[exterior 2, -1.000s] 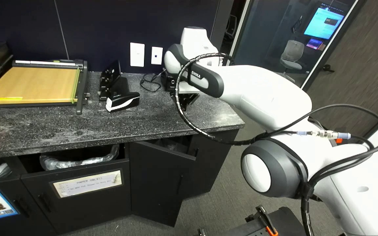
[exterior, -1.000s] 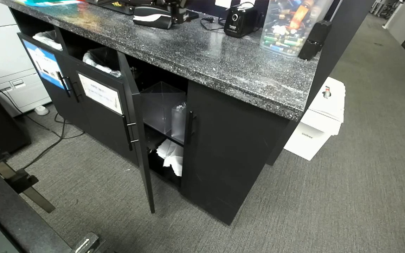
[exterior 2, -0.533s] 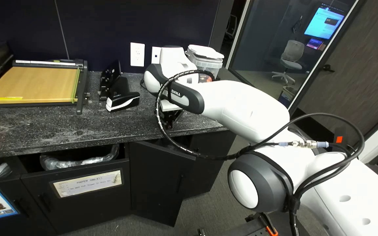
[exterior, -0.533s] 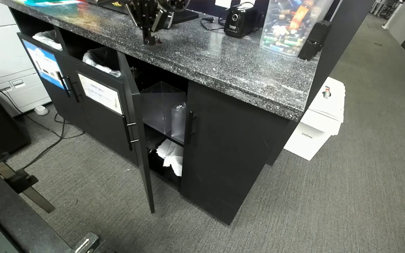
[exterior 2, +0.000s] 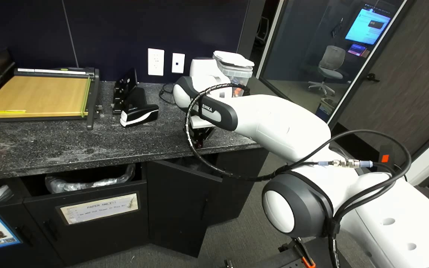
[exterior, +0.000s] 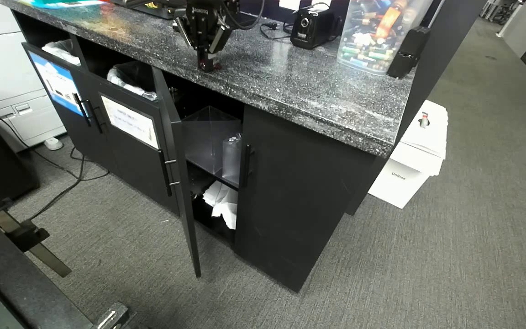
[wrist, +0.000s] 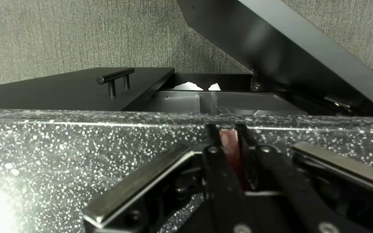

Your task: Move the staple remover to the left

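Observation:
The staple remover is a small red piece; it shows best in the wrist view (wrist: 230, 142), between the two black fingers. My gripper (wrist: 226, 127) is shut on it there. In an exterior view, my gripper (exterior: 205, 67) points down, low at the front part of the counter, and a bit of the red staple remover (exterior: 217, 66) sticks out beside the fingertips. My gripper (exterior 2: 198, 142) is partly hidden by the arm and its cable in an exterior view. I cannot tell whether the staple remover touches the counter.
The speckled counter (exterior 2: 73, 141) has its front edge close to the fingers. On it are a black-and-white stapler (exterior 2: 139, 116), a hole punch (exterior 2: 125, 93), a paper cutter (exterior 2: 43, 96), a black box (exterior: 309, 28) and a battery bin (exterior: 368, 41). A cabinet door (exterior 2: 183, 204) stands open below.
A second ago the arm was farther back over the counter. It came forward and low. Since half a second ago the gripper has shifted slightly rightward in both exterior views, toward the front edge.

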Available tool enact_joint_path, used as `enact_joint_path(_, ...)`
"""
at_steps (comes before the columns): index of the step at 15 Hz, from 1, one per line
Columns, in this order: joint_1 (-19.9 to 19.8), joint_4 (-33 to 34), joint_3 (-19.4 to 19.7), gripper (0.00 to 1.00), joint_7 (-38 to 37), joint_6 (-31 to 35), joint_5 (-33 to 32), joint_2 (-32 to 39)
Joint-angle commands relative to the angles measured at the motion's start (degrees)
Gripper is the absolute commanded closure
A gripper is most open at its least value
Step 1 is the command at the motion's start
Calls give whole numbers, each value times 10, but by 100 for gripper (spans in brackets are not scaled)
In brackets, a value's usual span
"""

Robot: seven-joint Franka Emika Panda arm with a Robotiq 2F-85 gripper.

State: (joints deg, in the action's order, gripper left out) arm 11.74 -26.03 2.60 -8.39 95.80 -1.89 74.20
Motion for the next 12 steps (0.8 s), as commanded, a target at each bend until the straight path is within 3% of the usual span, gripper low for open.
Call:
enact_joint_path(1,-5,3,-6,57,3,-20,-5,1)
enact_joint_path(5,-3,11,7,29,2,-56,-21,-9)
enact_joint_path(9,-40,-27,-1,2,7,-196,-6,-68)
enact_joint_path(10,-21,5,2,18,0,-149,-17,-35)
enact_joint_path(12,-40,41,1,4,5,-205,-14,-29)
